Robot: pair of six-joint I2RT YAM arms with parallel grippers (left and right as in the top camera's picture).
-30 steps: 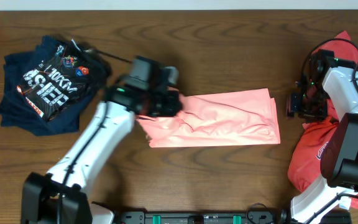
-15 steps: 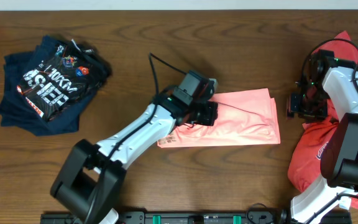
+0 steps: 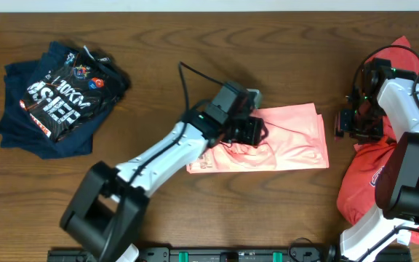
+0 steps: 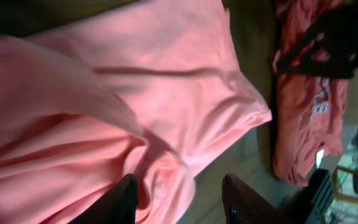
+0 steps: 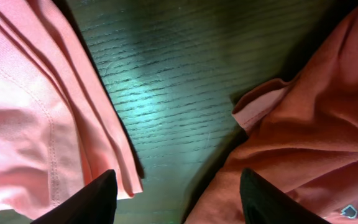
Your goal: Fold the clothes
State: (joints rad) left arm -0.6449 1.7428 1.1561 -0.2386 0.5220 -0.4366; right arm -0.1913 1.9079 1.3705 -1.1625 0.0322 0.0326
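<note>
Now one light salmon-pink shirt [image 3: 293,138] lies flat in the middle of the wooden surface [image 3: 195,44], partly folded, with its long side going left to right. One darker coral-red shirt [image 3: 369,182] lies crumpled at the right edge, and one pile of navy garments [image 3: 49,102] with white print lies at the far left, well apart from the others; I cannot count the pieces in this pile. Two arms are present. The left gripper [image 3: 244,131] is low over the left part of the pink shirt, its two fingers moderately apart; the pink cloth lies below them, not clamped. The right gripper [image 5: 173,180] is wide apart and holds nothing, above the bare wood between the pink shirt's right edge and the coral-red shirt.
</note>
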